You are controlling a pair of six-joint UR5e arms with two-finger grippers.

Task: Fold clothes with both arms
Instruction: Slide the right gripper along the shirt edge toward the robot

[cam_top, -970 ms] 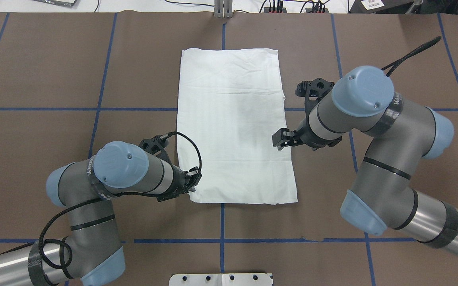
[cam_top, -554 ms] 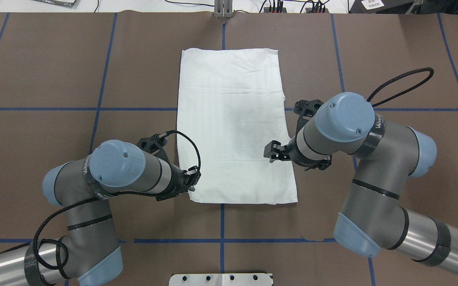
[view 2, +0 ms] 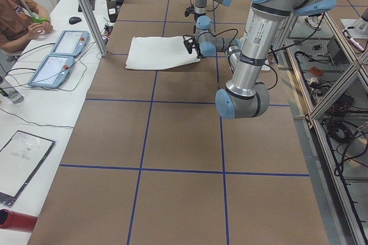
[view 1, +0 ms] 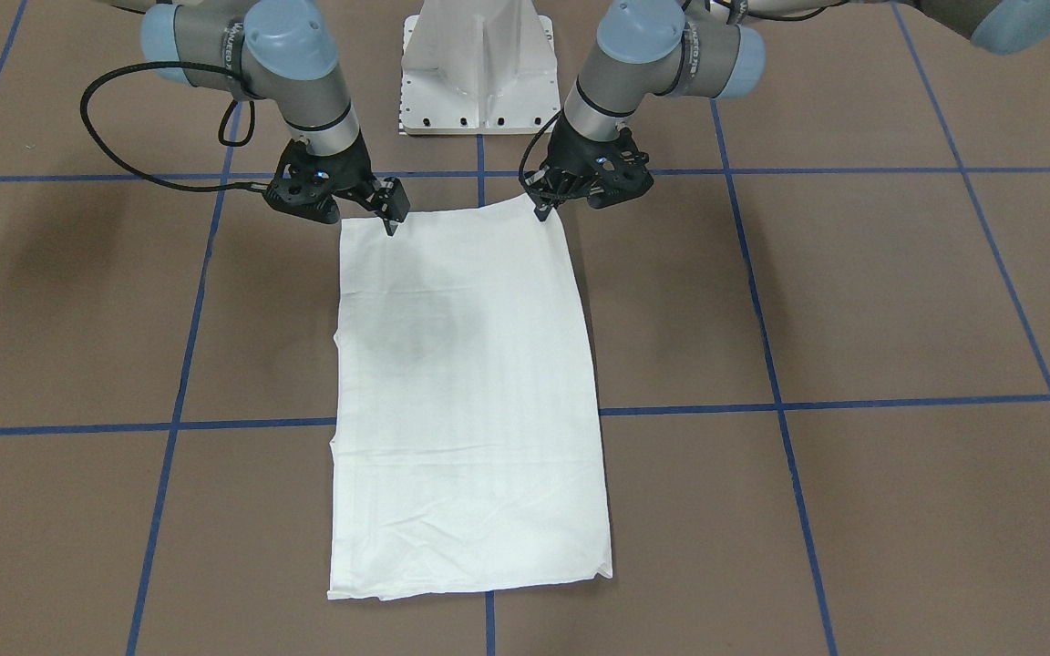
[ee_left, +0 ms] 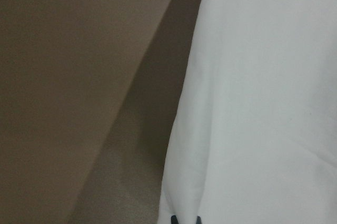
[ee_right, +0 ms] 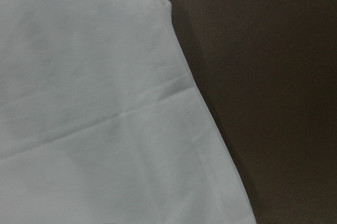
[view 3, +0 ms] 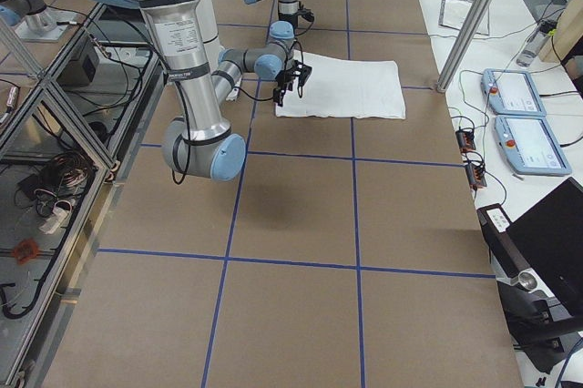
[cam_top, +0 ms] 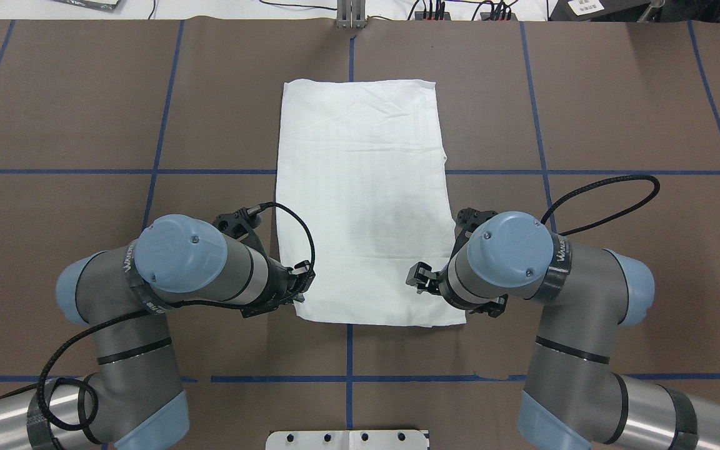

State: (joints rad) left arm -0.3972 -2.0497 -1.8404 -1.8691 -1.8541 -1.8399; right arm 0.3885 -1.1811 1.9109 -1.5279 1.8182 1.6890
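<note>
The clothes (cam_top: 360,200) lie as one white shirt folded into a long rectangle on the brown table, also seen in the front view (view 1: 466,410). My left gripper (cam_top: 302,289) is shut on the near left corner, which stands slightly raised under the gripper (view 1: 543,208). In the left wrist view its two dark fingertips (ee_left: 174,219) sit close together on the white cloth (ee_left: 263,103). My right gripper (cam_top: 415,279) hovers open over the cloth just inside its near right corner (view 1: 390,219). The right wrist view shows only cloth (ee_right: 95,103) and table.
The white pedestal base (view 1: 479,82) stands at the robot's side of the table. Blue tape lines cross the brown tabletop (cam_top: 85,94). Beyond the far edge, a side table holds two tablets (view 2: 57,55), and a person (view 2: 17,15) sits there.
The right arm has swung back along the cloth's right edge to its near corner. The left arm rose slightly, and the cloth slid a little toward the robot.
</note>
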